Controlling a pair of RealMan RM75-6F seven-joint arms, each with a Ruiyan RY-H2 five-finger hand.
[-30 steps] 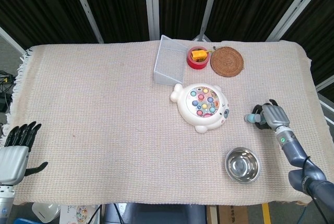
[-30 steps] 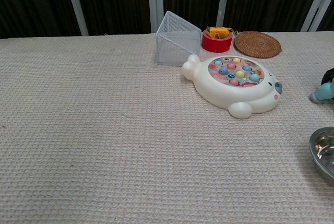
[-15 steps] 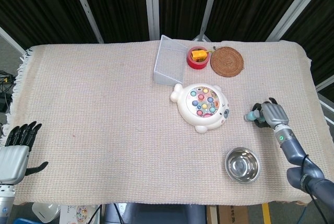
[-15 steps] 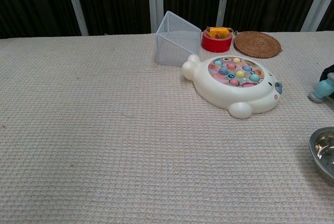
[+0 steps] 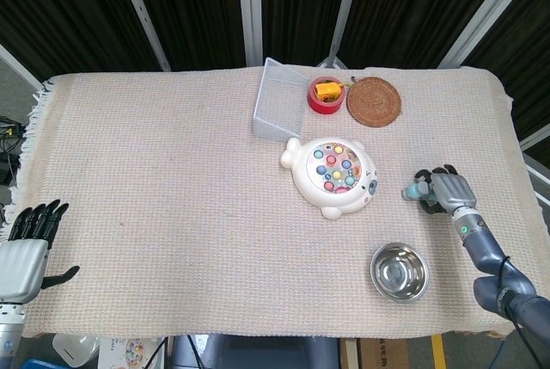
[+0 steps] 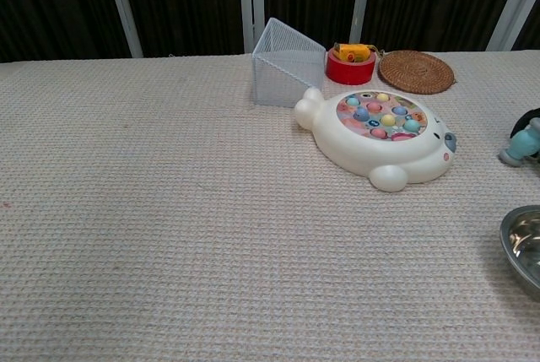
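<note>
The left hand (image 5: 24,253) is hanging off the worktop's (image 5: 172,214) near left corner, fingers spread and holding nothing. Toward the middle, a white fishing-game toy (image 5: 333,175) is lying flat, with a steel bowl (image 5: 400,272) nearer the front edge. At the right, the right hand (image 5: 447,190) is gripping a small teal piece (image 5: 416,189), which is sitting just beside the toy.
</note>
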